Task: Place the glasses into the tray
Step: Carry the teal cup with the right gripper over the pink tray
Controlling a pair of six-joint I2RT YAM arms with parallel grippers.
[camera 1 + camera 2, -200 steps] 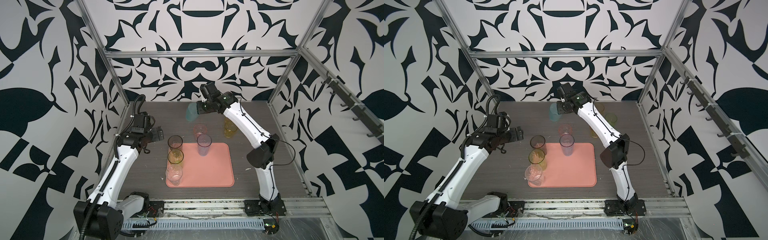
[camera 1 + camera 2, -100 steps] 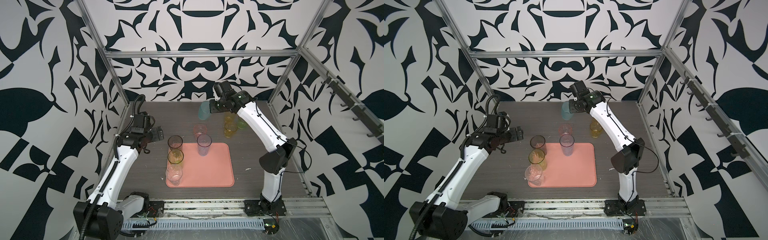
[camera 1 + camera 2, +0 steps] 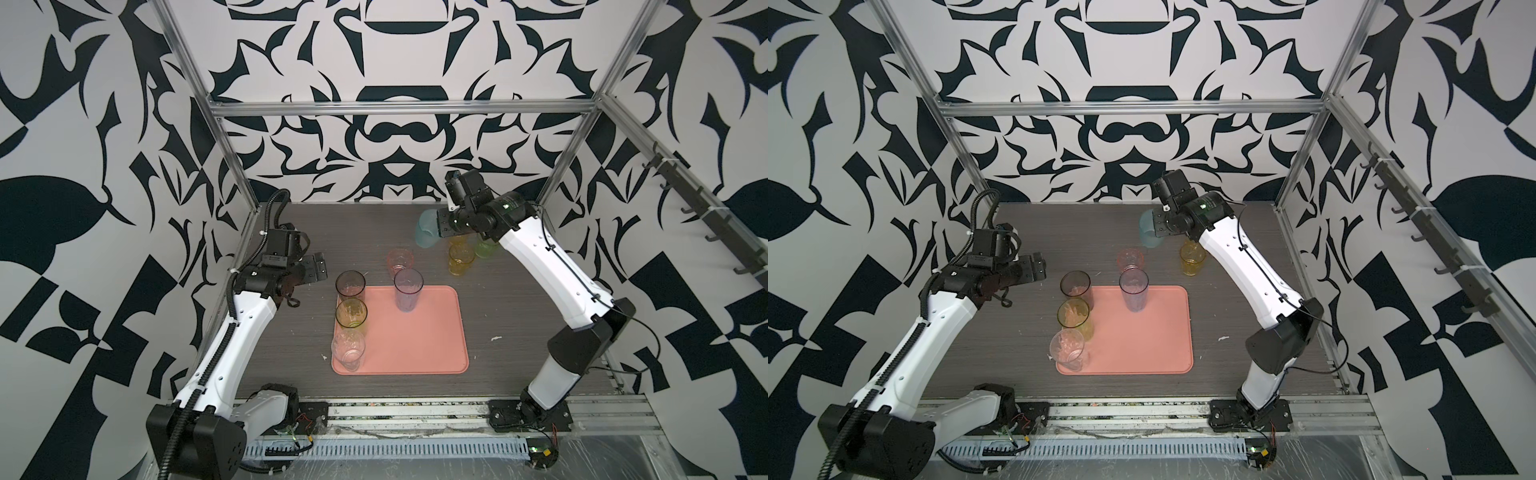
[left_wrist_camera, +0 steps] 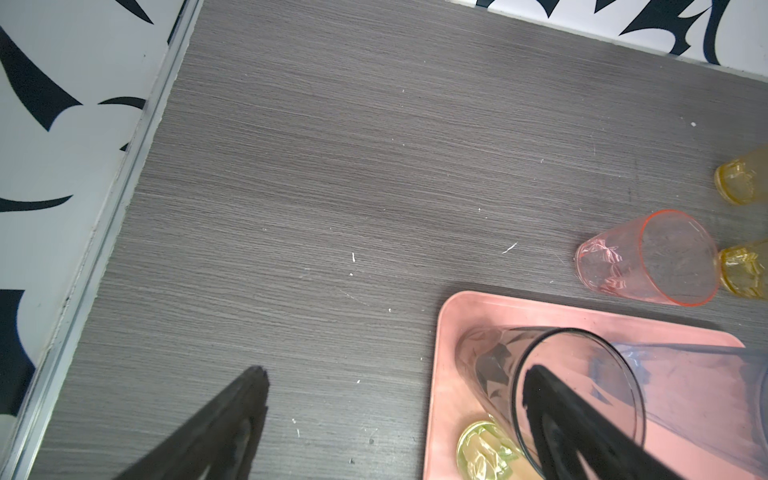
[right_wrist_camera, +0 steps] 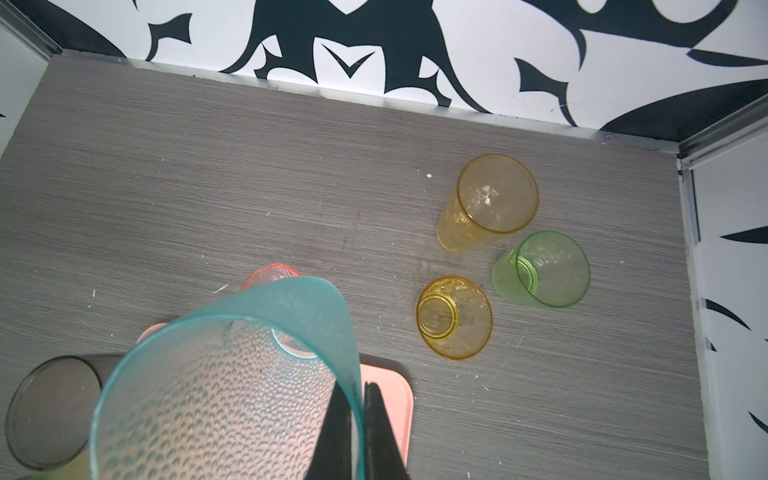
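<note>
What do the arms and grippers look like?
Both arms have white shells with black joints. The left arm carries a black corrugated cable conduit; the right arm a thin black cable and a green wrist light. The left gripper and right gripper have black tapered fingers.

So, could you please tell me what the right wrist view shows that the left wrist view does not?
Only the right wrist view: the teal glass, its rim pinched between the fingers of the right gripper, and a green glass on the table.
Only the left wrist view: the left gripper, fingers wide apart and empty.
Both: the pink tray, the smoky grey glass standing in it, and the pink glass and two amber glasses on the table.
</note>
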